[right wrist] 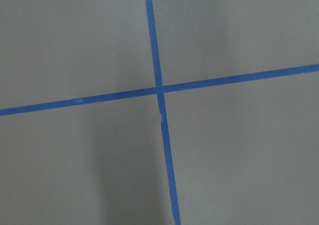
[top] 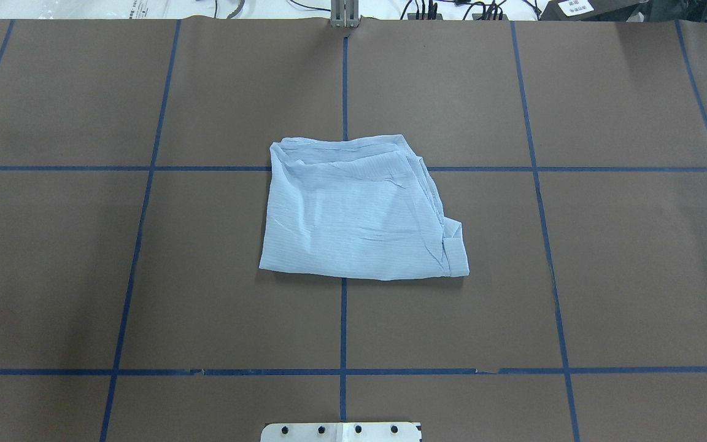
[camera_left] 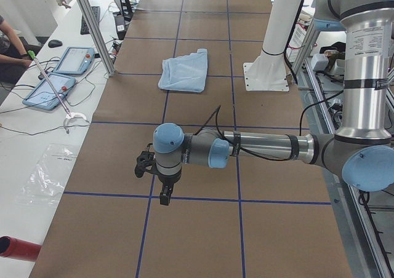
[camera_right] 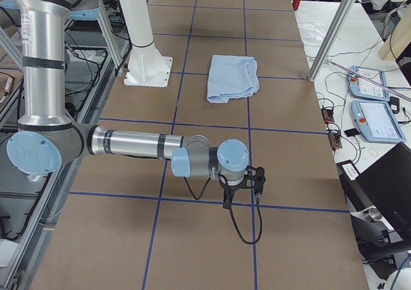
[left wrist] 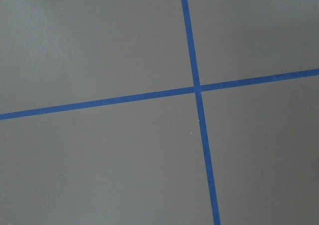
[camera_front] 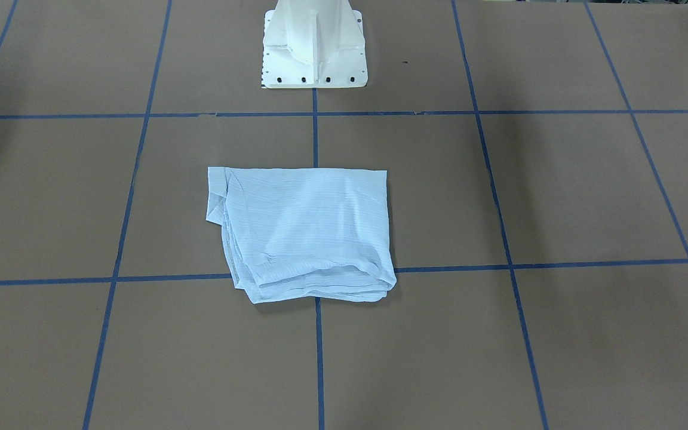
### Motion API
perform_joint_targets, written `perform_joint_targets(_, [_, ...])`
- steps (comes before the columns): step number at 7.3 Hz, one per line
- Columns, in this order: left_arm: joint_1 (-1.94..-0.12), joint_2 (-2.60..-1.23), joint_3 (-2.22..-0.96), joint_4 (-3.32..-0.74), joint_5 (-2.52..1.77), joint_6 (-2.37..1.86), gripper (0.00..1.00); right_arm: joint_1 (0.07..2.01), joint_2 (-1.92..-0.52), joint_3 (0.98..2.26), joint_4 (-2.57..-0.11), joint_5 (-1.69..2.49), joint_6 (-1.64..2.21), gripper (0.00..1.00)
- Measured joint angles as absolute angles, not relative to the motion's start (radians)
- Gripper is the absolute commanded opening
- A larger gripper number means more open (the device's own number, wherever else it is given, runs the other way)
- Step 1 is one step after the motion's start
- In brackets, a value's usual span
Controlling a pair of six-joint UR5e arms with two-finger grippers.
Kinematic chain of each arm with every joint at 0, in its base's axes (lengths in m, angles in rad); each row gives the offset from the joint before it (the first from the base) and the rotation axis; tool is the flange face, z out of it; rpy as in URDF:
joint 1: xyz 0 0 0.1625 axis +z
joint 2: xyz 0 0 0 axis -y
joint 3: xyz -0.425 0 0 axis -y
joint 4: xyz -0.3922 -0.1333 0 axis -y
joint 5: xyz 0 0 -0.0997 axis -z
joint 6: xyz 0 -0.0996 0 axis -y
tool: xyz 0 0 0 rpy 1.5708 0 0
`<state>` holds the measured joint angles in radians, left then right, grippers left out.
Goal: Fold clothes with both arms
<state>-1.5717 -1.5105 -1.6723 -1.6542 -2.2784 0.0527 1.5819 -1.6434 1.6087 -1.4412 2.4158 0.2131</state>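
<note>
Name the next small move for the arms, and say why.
Probably bring the right hand to the shirt and tuck the small flap jutting from its corner on that side; otherwise it lies folded, and no hand touches it.

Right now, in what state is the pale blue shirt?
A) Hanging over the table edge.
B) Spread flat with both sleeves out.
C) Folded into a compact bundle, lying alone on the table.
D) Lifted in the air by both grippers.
C: the shirt lies folded in a rough rectangle on the table, nothing touching it.
</note>
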Motion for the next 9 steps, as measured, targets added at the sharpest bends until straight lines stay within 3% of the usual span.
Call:
perform_joint_targets(4, [-1.572, -1.515, -1.677, -1.654, -2.28, 0.051, 0.99, 1.583, -1.663, 1.703, -1.442, 2.42, 0.232, 1.0])
perform_joint_targets(9, [-1.572, -1.523, -1.689, -1.67, -2.325, -0.174, 0.99, 1.582, -1.663, 1.709, -1.442, 2.423, 0.239, 1.0])
